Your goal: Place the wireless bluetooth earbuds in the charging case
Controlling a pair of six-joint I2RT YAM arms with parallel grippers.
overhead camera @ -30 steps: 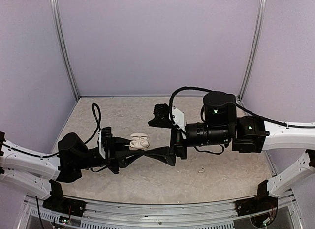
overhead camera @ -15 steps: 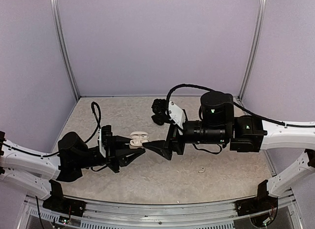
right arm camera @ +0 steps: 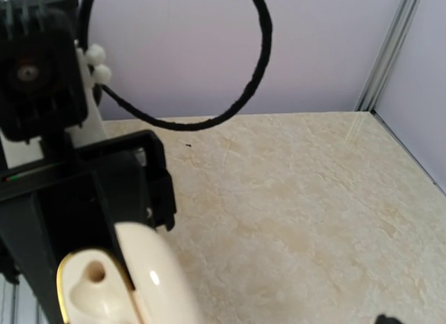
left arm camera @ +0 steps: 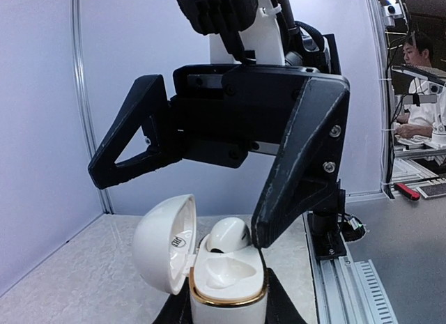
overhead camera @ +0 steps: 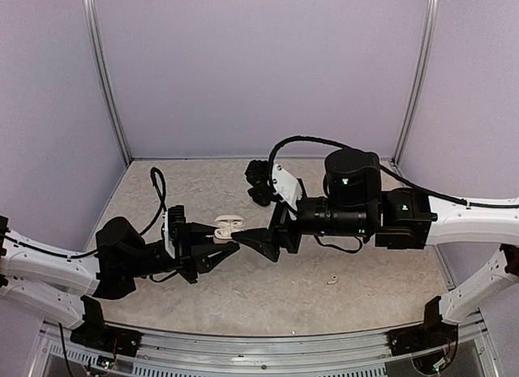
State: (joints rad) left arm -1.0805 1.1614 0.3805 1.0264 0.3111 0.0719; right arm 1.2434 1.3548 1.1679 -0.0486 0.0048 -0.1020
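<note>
My left gripper (overhead camera: 212, 249) is shut on the base of the white charging case (overhead camera: 226, 228), holding it above the table with its lid open. In the left wrist view the case (left arm camera: 230, 289) has a gold rim. One white earbud (left arm camera: 228, 235) sits in its far slot and the near slot (left arm camera: 224, 272) is empty. My right gripper (left arm camera: 178, 205) is open over the case, one fingertip (left arm camera: 279, 212) right beside the seated earbud. Another white earbud (overhead camera: 332, 280) lies on the table to the right. The right wrist view shows the case (right arm camera: 97, 289) at bottom left.
The marbled tabletop (overhead camera: 268, 292) is closed in by lilac walls on three sides, with metal posts (overhead camera: 109, 93) in the back corners. A black cable (right arm camera: 258, 66) loops across the right wrist view. The arm rail (overhead camera: 259, 353) runs along the near edge.
My right gripper has shifted a little and turned, staying at about the same height by the case. The left arm has held the case still.
</note>
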